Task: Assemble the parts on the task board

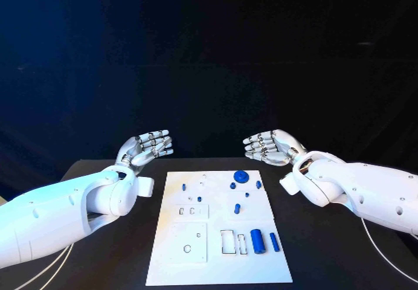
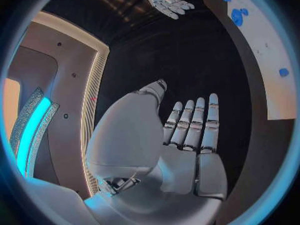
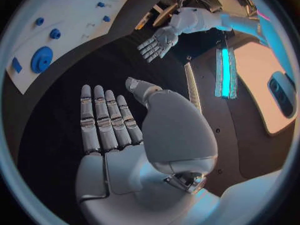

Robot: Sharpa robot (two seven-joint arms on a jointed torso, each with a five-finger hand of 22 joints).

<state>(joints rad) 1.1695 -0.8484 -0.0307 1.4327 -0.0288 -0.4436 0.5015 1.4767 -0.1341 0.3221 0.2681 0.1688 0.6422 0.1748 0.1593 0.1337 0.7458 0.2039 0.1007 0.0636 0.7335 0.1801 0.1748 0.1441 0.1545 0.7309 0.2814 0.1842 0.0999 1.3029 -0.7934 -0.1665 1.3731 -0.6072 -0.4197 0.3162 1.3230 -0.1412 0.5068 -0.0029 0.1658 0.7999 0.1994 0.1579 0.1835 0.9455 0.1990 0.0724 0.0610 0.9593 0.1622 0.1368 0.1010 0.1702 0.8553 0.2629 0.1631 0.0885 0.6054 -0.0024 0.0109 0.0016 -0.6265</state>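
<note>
The white task board (image 1: 174,272) lies in the middle of the black table. On it are small blue parts: a round disc (image 1: 240,176) near the far edge, a short peg (image 1: 237,209) mid-board, and a thick cylinder (image 1: 257,240) and a thin bar (image 1: 274,242) at the near right. My left hand (image 1: 148,147) is raised beyond the board's far left corner, fingers apart, holding nothing. My right hand (image 1: 270,147) mirrors it beyond the far right corner, also holding nothing. In the wrist views the left hand (image 2: 187,135) and the right hand (image 3: 109,125) show flat palms with straight fingers.
The board (image 2: 265,50) curves past in the left wrist view and the board (image 3: 81,15) with the blue disc (image 3: 42,59) in the right wrist view. Bare black table (image 1: 331,248) flanks the board on both sides.
</note>
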